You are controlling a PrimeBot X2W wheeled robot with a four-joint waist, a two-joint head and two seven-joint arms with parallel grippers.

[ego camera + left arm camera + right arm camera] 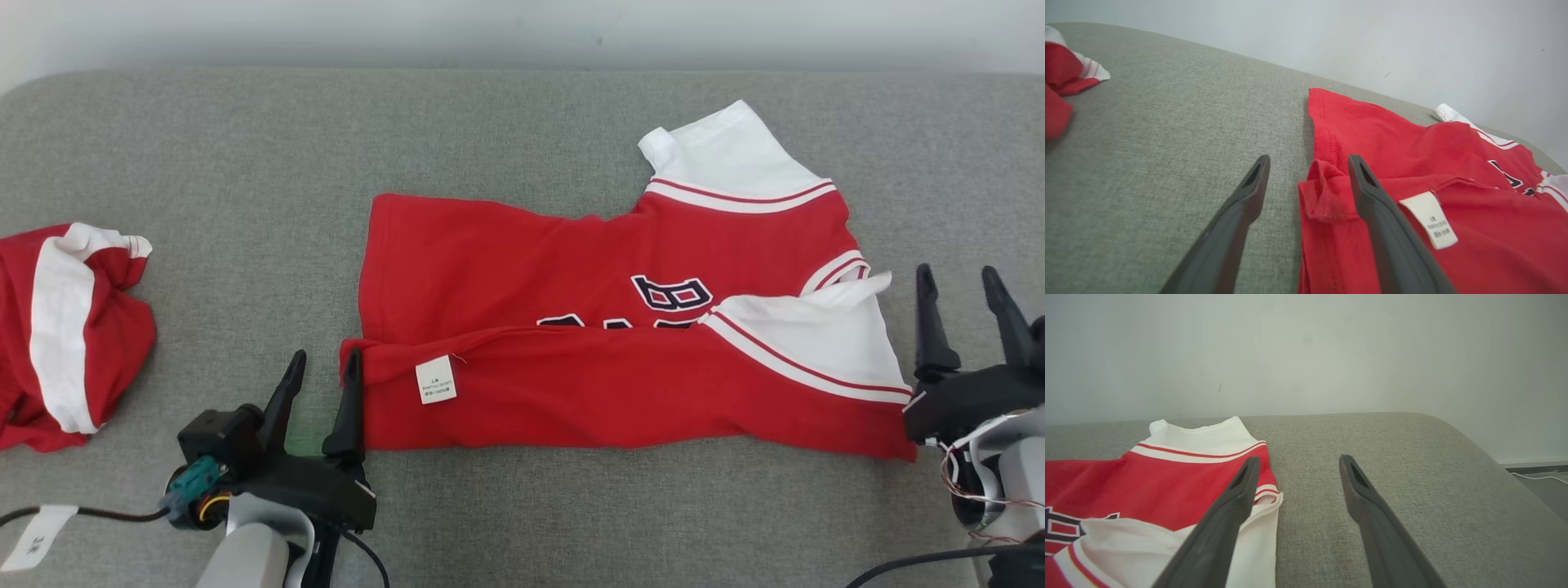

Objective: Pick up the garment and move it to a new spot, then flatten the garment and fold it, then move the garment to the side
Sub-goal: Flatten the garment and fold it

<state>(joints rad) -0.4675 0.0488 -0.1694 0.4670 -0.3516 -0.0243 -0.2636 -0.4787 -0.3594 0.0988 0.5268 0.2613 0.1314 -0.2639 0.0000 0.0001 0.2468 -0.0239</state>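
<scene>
Red shirt (571, 269) lies spread on the grey padded surface (245, 147), centre to right in the head view. Its near long edge is folded over onto the body, partly covering the dark lettering (671, 292). White sleeves with red stripes are at the right end, one pointing away from the robot and one lying on the folded part. A white label (435, 380) sits on the folded strip near the shirt's left end.

Left gripper (325, 359) is at the shirt's near left corner, fingers apart. In the left wrist view the left gripper (1309, 159) straddles the bunched corner of the shirt (1392, 134): one finger is over bare grey fabric, the other over the red cloth just beside the label (1433, 220). Nothing is pinched; cannot tell if the tips touch the cloth.

Right gripper (957, 273) is just beside the shirt's right end, fingers apart and holding nothing. In the right wrist view the right gripper (1299, 459) has one finger over the white sleeve edge of the shirt (1167, 477) and the other over bare surface.

A second red and white garment (106, 343) lies crumpled at the far left, well apart from the shirt.
</scene>
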